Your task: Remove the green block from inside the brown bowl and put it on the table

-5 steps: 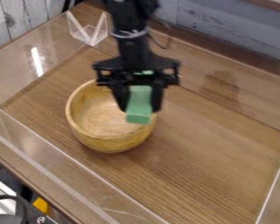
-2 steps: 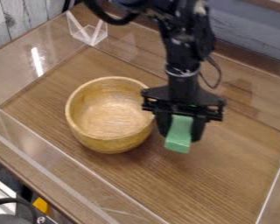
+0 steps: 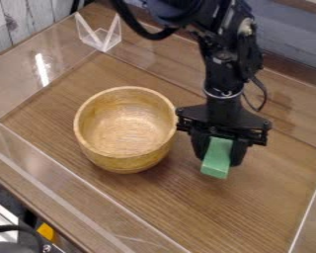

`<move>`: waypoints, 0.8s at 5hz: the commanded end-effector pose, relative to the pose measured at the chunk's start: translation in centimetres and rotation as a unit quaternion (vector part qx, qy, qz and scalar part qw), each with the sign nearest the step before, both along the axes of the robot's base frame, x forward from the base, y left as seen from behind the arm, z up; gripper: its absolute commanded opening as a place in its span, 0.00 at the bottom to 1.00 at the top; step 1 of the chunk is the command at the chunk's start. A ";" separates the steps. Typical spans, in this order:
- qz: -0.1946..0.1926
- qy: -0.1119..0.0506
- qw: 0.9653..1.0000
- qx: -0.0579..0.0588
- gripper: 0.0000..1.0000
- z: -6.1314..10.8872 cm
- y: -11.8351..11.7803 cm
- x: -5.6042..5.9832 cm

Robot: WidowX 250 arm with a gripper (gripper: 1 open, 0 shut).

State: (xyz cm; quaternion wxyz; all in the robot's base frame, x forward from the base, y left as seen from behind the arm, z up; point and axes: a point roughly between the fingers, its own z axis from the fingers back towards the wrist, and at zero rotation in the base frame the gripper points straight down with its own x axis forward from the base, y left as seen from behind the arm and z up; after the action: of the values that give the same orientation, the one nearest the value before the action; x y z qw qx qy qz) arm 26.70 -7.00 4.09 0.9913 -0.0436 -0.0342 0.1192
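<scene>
The green block (image 3: pixel 220 158) hangs upright between the fingers of my gripper (image 3: pixel 224 138), which is shut on its upper end. Its lower end is close to or touching the table (image 3: pixel 147 203), just right of the brown bowl (image 3: pixel 125 126); I cannot tell which. The bowl stands left of centre with nothing inside its pale grainy hollow. My black arm comes down from the top of the view, gripper pointing straight down.
Clear acrylic walls (image 3: pixel 68 198) line the table's edges. A clear triangular piece (image 3: pixel 99 33) sits at the back left. Bare wood lies to the right of the bowl and toward the front.
My gripper carried the green block from above the bowl to the right and down, and it now hangs low beside the bowl over the tabletop.
</scene>
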 end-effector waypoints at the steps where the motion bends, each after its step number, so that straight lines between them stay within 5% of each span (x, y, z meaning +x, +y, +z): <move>1: -0.008 -0.031 0.999 -0.008 0.00 1.5 -0.5 1.2; 4: -0.022 -0.045 0.999 -0.015 0.00 2.4 -0.8 1.1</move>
State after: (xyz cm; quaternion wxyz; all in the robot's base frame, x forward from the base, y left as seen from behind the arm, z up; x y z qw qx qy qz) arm 27.05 -7.37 4.86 0.9922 -0.0551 -0.0466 0.1021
